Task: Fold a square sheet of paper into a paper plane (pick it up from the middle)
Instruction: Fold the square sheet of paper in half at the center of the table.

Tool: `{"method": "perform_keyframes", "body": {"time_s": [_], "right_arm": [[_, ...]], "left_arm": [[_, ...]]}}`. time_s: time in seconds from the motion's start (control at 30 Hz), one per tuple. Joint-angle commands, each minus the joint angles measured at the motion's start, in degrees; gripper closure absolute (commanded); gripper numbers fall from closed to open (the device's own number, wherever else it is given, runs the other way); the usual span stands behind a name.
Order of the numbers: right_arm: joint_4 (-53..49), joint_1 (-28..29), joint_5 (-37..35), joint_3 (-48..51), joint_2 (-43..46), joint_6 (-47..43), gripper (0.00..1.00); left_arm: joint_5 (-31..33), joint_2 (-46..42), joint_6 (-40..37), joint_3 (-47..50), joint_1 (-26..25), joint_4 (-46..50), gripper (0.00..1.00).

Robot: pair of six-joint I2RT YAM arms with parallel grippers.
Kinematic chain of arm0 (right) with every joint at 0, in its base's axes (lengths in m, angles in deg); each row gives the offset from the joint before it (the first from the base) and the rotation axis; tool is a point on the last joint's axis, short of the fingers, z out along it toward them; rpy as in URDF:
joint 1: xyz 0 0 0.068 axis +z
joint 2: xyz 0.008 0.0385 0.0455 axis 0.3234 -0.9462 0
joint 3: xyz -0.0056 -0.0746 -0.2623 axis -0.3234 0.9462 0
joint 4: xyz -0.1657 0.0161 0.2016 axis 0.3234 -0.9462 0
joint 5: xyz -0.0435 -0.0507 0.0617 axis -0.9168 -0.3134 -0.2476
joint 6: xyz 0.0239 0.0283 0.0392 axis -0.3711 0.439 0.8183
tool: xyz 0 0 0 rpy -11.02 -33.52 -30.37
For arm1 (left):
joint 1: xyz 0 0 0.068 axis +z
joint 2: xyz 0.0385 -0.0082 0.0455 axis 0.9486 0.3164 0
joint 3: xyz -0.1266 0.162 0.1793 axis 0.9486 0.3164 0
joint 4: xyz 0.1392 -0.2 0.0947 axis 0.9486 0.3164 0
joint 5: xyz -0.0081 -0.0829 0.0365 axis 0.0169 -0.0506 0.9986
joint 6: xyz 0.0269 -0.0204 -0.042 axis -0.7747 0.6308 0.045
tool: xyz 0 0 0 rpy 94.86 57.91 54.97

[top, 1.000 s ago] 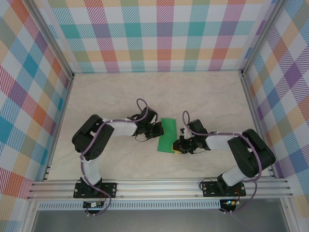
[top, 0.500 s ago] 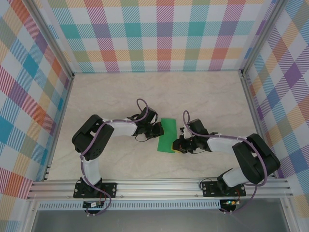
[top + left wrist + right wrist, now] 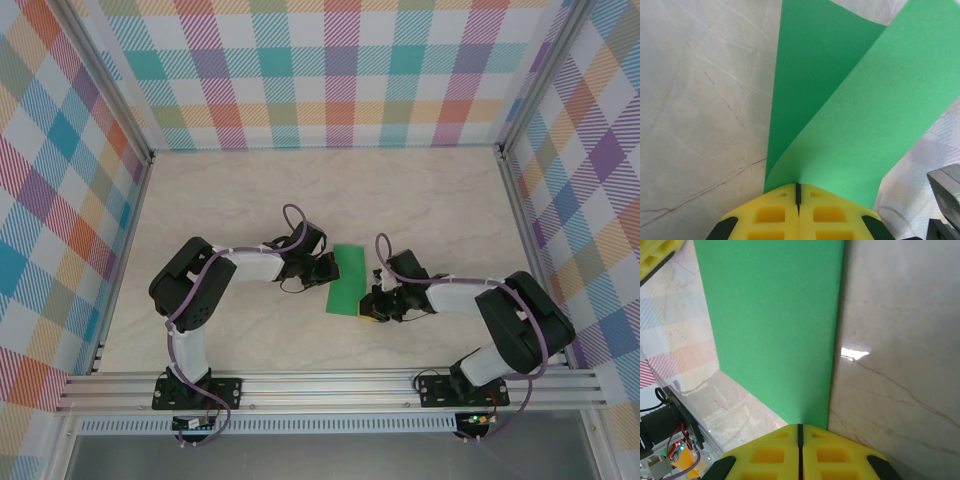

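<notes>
Pinching the doubled-over square sheet of paper (image 3: 347,281) with left hand (image 3: 327,268), and sliding the shut right hand (image 3: 372,305) along its fold.

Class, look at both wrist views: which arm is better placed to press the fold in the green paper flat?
Probably right. The left arm's fingers are shut on the green paper where its two layers meet; the right arm's fingers press on the folded edge.
</notes>
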Motion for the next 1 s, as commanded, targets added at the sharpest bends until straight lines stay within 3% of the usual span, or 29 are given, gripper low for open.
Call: {"method": "perform_keyframes", "body": {"time_s": [0.0, 0.27, 0.63, 0.97], "right_arm": [[-4.6, -0.6, -2.5, -3.5, 4.8, -2.2, 0.92], [1.2, -6.7, 0.5, -7.7, 0.5, -3.2, 0.93], [5.6, -8.7, 1.5, -7.5, -9.8, -3.7, 0.94], [3.7, -8.8, 2.6, -9.7, -6.5, -3.3, 0.94]], "left_arm": [[2.3, 2.2, -1.3, 0.7, -0.5, 6.3, 1.00], [2.2, 2.5, -1.4, 0.7, -0.4, 6.5, 1.00], [2.3, 2.9, -2.0, 0.6, -0.5, 7.4, 1.00], [2.6, 3.1, -2.4, 0.2, -0.4, 8.2, 1.00]]}}
